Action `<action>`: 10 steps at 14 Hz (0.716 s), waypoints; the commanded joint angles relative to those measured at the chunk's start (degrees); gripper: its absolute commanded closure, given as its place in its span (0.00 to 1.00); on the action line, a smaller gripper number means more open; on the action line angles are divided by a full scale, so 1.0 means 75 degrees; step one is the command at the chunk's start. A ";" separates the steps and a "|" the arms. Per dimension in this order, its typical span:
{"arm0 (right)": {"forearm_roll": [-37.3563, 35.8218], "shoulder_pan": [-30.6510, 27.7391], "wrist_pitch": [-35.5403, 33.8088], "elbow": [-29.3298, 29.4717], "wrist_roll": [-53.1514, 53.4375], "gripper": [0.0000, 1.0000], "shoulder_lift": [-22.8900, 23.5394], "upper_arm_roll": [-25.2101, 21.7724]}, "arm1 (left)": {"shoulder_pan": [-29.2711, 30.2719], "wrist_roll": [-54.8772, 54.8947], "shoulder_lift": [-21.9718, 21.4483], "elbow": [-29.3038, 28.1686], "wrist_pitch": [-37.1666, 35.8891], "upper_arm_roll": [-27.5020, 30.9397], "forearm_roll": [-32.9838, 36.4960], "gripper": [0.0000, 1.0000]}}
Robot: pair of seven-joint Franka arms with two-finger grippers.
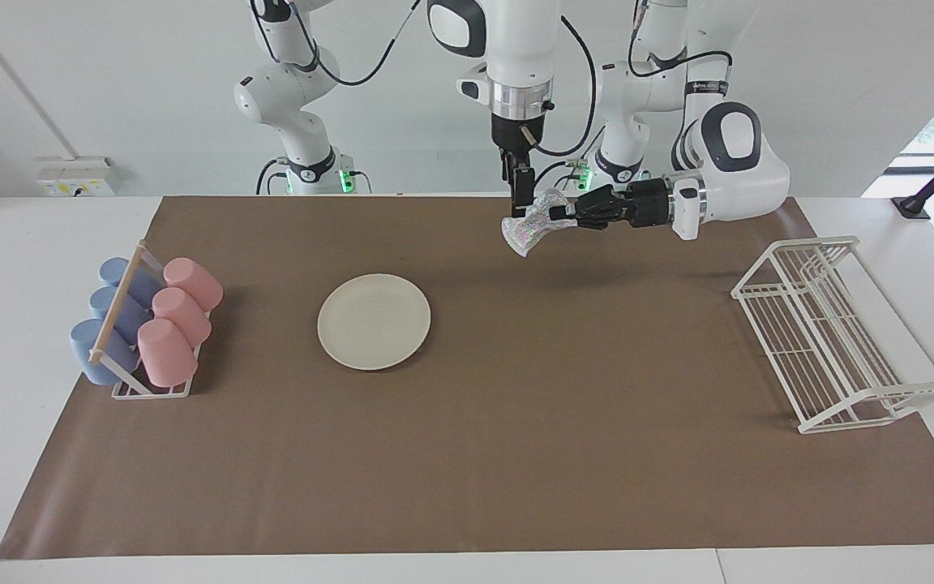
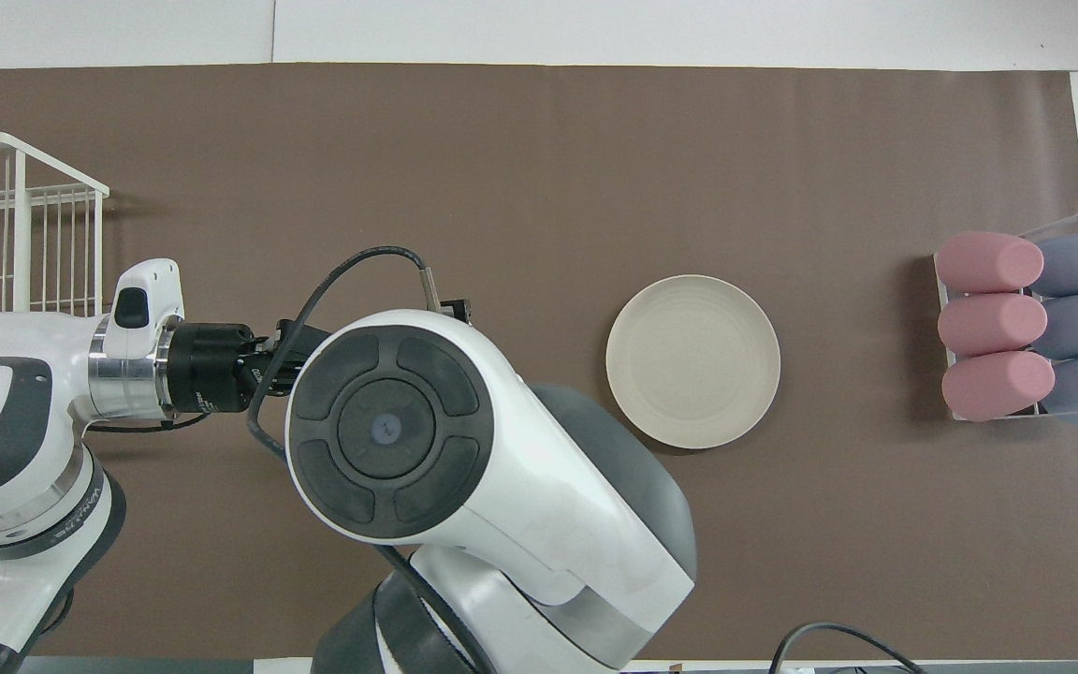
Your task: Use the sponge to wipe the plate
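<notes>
The cream-white plate (image 1: 374,321) lies flat on the brown mat, also plain in the overhead view (image 2: 693,360). My left gripper (image 1: 566,217) reaches in level above the middle of the mat's depth, shut on the silvery sponge (image 1: 530,227), which hangs crumpled from its tips. Hanging straight down, my right gripper (image 1: 521,203) stands open with its tips right at the sponge's free end; I cannot tell whether they touch it. Both are off to the side of the plate, toward the left arm's end. From overhead the right arm hides the sponge and both grippers' tips.
A rack of pink and blue cups (image 1: 147,328) stands at the right arm's end of the mat (image 2: 1030,328). A white wire rack (image 1: 832,332) stands at the left arm's end (image 2: 20,225).
</notes>
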 commanded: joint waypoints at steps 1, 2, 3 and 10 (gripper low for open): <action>-0.0136 -0.0037 0.0395 -0.0075 -0.0403 0.00 0.0095 0.0012 | -0.0202 0.0155 -0.0243 -0.0259 0.0169 0.0072 -0.0243 1.00; -0.0136 -0.0037 0.0489 -0.0156 -0.0497 0.00 0.0118 0.0012 | -0.0214 0.0155 -0.0243 -0.0259 0.0193 0.0072 -0.0255 1.00; -0.0124 -0.0072 0.0676 -0.0238 -0.0521 0.00 0.0119 0.0012 | -0.0214 0.0155 -0.0243 -0.0259 0.0193 0.0072 -0.0255 1.00; -0.0008 -0.0061 0.0818 -0.0450 -0.0779 0.00 0.0060 0.0012 | -0.0261 0.0143 -0.0243 -0.0271 0.0169 0.0072 -0.0255 1.00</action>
